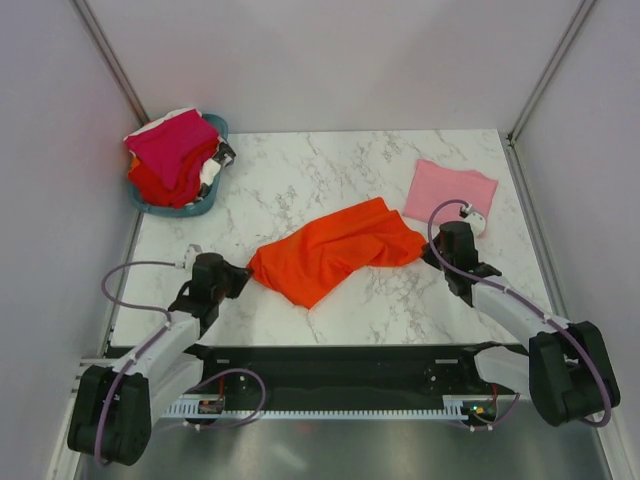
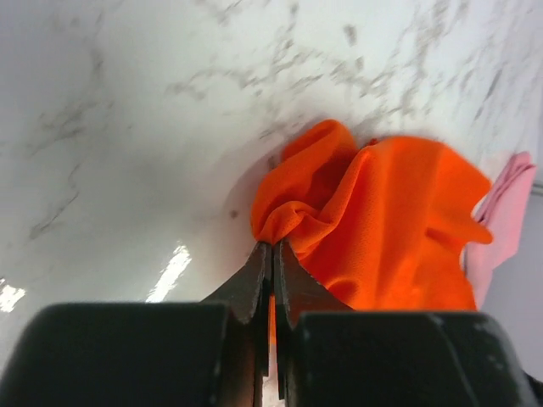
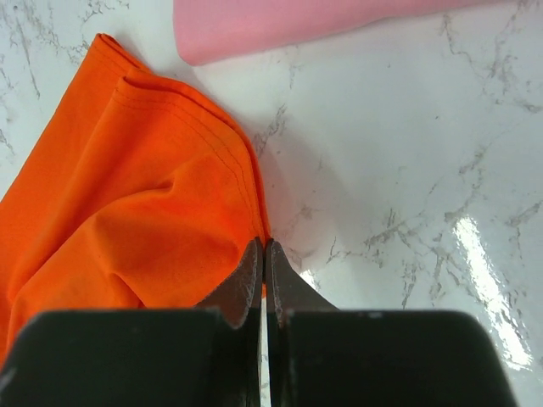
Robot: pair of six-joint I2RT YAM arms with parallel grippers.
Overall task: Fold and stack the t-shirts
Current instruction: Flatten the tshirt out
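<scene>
Fabric of the orange-red t-shirt [image 1: 335,250] lies bunched across the middle of the frame on the marble table [image 1: 300,170], running from lower left to upper right. At its left end the left gripper [image 1: 243,273] has its jaws pressed together on a gathered wad of cloth. The right gripper [image 1: 428,250] is likewise clamped on a stitched hem corner at the right end, as the right wrist view shows. A folded light pink t-shirt [image 1: 450,190] rests just beyond, at upper right, and the other shirts [image 1: 175,150] are heaped in the teal basket [image 1: 205,208] at upper left. The step looks like spreading the garment flat before folding. To do it well, I'd judge the arms should draw apart evenly and low over the table until the wrinkles go, without tugging the thin pinches loose, and steer the right end clear of the light pink t-shirt so it isn't dragged
</scene>
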